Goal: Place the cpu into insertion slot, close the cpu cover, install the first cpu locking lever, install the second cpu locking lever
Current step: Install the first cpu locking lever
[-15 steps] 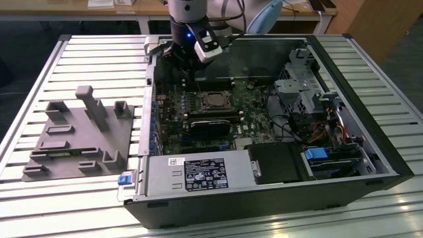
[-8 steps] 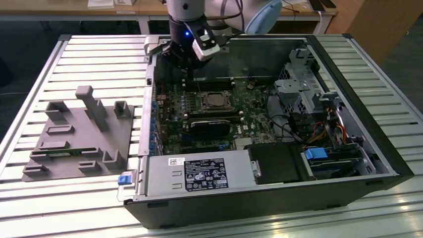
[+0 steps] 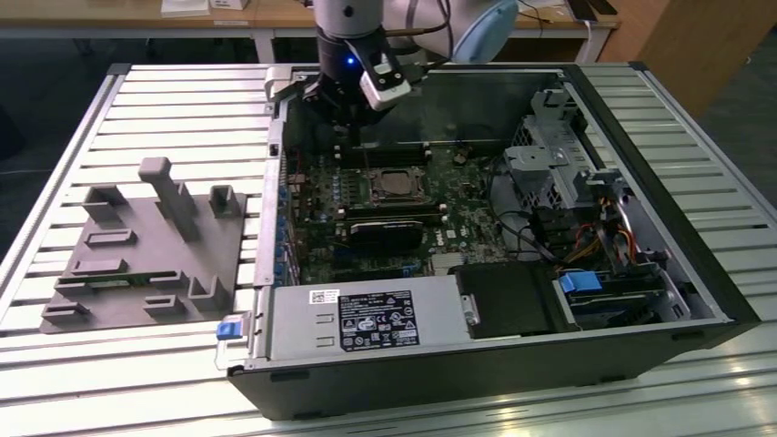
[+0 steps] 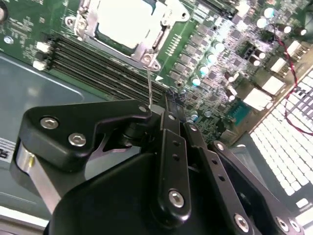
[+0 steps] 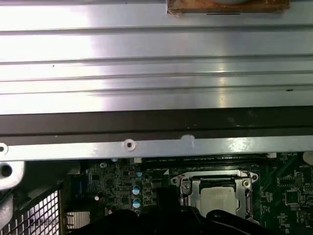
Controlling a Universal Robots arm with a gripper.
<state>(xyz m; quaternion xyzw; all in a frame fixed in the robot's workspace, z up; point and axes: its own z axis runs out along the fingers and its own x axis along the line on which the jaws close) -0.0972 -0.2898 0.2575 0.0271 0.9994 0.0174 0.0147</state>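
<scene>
Closed, empty-looking hand (image 4: 166,105) at 11 o'clock of insertion slot (image 3: 391,185) in the exterior view touches 1 locking lever (image 4: 148,83), probably to push it.

Robotics laboratory or test workshop. An open desktop computer case (image 3: 486,391) lies on its side on a slatted aluminium workbench (image 3: 170,100), with its green motherboard (image 3: 327,228) exposed beneath a robot arm (image 3: 358,45). A grey moulded fixture plate (image 3: 134,264) rests beside the case, and behind the bench stand a white-legged desk (image 3: 261,36) and a wooden panel (image 3: 692,45).
</scene>
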